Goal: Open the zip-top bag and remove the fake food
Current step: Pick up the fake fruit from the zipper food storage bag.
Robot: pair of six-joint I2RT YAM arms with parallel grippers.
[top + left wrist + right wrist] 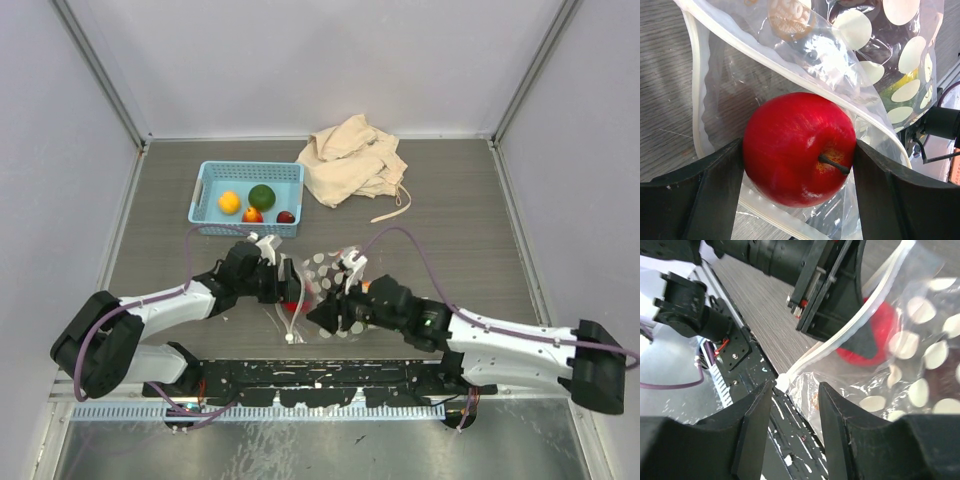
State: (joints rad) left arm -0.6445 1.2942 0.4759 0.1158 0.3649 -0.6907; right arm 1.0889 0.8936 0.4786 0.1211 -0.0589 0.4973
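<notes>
- Red apple is clamped in the left hand, inside the bag mouth.
- Right hand, spread at the zip strip, should pin it as the apple exits left.

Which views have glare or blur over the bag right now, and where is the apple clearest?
Left wrist: the red apple is sharp, only small highlights; the zip-top bag film above it shows white sheen. Right wrist: the apple is a soft red patch behind dotted film, the right hand's fingers dark and featureless. Top external: evenly lit, bag small and partly hidden by arms.
</notes>
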